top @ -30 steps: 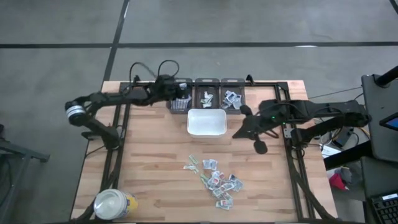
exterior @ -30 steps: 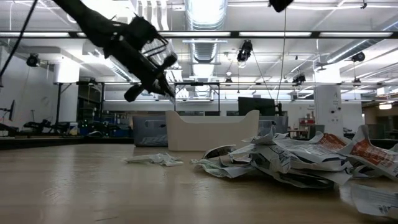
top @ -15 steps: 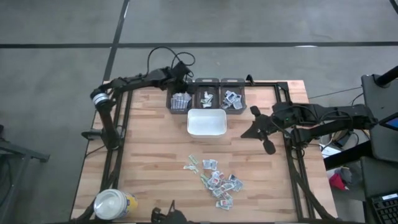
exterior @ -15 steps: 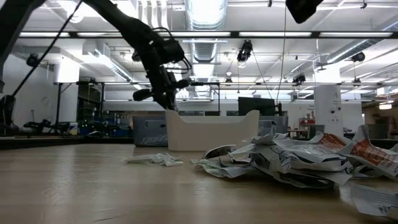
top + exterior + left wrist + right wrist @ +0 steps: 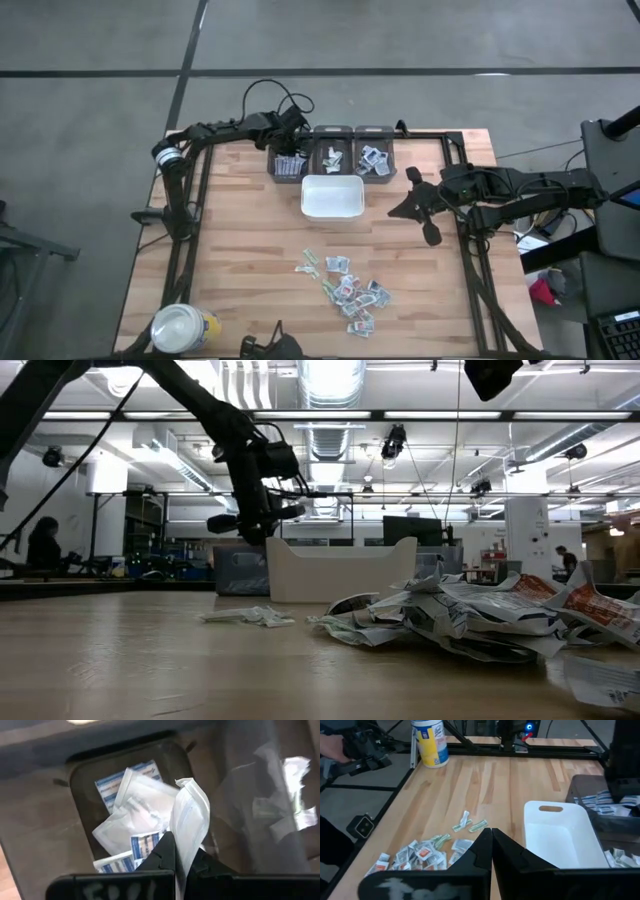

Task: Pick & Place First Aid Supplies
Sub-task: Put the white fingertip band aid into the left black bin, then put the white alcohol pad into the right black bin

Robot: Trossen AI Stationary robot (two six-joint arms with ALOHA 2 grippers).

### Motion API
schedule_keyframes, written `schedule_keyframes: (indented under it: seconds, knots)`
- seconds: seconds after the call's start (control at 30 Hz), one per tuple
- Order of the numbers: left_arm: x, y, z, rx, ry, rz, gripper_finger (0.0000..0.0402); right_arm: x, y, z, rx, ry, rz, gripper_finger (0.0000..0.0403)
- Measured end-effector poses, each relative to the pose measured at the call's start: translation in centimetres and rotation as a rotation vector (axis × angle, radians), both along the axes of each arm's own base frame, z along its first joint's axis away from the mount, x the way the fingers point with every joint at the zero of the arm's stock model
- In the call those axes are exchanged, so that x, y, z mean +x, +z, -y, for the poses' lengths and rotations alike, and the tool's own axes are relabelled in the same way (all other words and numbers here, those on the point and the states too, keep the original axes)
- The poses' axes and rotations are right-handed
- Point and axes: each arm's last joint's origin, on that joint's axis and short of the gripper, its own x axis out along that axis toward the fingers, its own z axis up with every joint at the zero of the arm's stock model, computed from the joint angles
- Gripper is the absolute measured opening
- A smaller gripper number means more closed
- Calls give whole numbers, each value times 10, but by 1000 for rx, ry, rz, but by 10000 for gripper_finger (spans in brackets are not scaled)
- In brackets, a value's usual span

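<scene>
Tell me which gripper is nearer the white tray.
Left. The left gripper sits over the dark bins just behind the white tray, shut on a packet. The right gripper hangs farther off the tray's right side, shut.

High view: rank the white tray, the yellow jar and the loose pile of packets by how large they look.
1. Pile of packets, widest spread.
2. White tray.
3. Yellow jar, though its rank is less sure.
</scene>
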Motion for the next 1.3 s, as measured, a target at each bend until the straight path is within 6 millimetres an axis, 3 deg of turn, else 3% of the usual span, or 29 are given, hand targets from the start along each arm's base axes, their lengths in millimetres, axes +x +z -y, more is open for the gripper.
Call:
schedule_keyframes:
  seconds: [0.17, 0.5, 0.67, 0.83, 0.93, 1.07, 1.3]
  knots:
    - [-1, 0, -1, 12, 2, -10, 17, 0, 0, 0, -9, -1, 2, 8]
    - [-4, 2, -3, 54, -58, -53, 104, 0, 0, 1, 9, -9, -2, 8]
    - [-16, 21, -5, 54, -68, -80, 120, 0, 0, 1, 14, -11, -3, 8]
    - [-29, 56, 5, 61, -71, -65, 121, 0, 0, 0, 16, -10, -4, 8]
    - [-35, 78, 21, 87, -98, -27, 121, 0, 0, 0, 15, -9, -5, 8]
    - [-38, 98, 60, 138, -225, 19, 121, 0, 0, 0, 16, -9, -4, 8]
    - [-49, 102, 139, 251, -443, 183, 121, 4, 0, 0, 129, -57, -8, 8]
